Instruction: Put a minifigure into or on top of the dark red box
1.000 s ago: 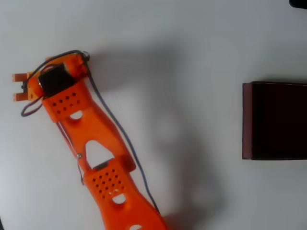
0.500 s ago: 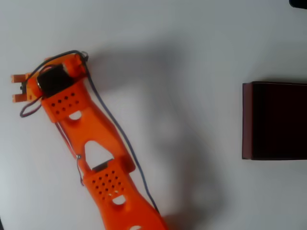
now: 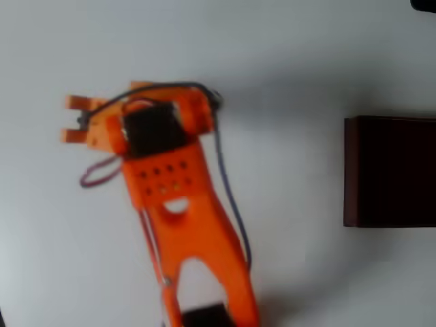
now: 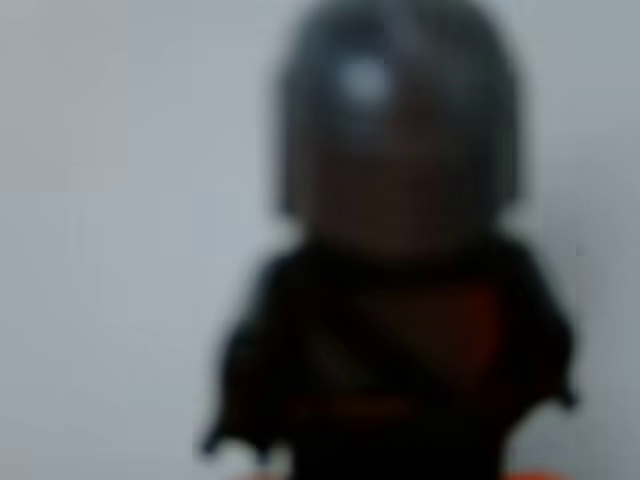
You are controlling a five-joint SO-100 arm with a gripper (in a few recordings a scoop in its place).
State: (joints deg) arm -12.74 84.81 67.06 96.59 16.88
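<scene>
while the orange arm (image 3: 174, 204) reaches up from six o'clock in the overhead view, its gripper (image 3: 73, 119) points toward nine o'clock, its two finger tips a small gap apart over the white table (image 3: 286, 54). up close and blurred in the wrist view, the minifigure (image 4: 400, 290) shows its grey helmet at twelve o'clock, apparently gripped, though no contact shows. the dark red box (image 3: 390, 172) sits well apart at three o'clock.

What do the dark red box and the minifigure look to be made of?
Dark red box: thin, flat matte walls with sharp corners, probably card or thin plastic; too soft to say. Minifigure: likely moulded plastic, judging by a small highlight on its grey helmet, though the wrist view is badly blurred.
</scene>
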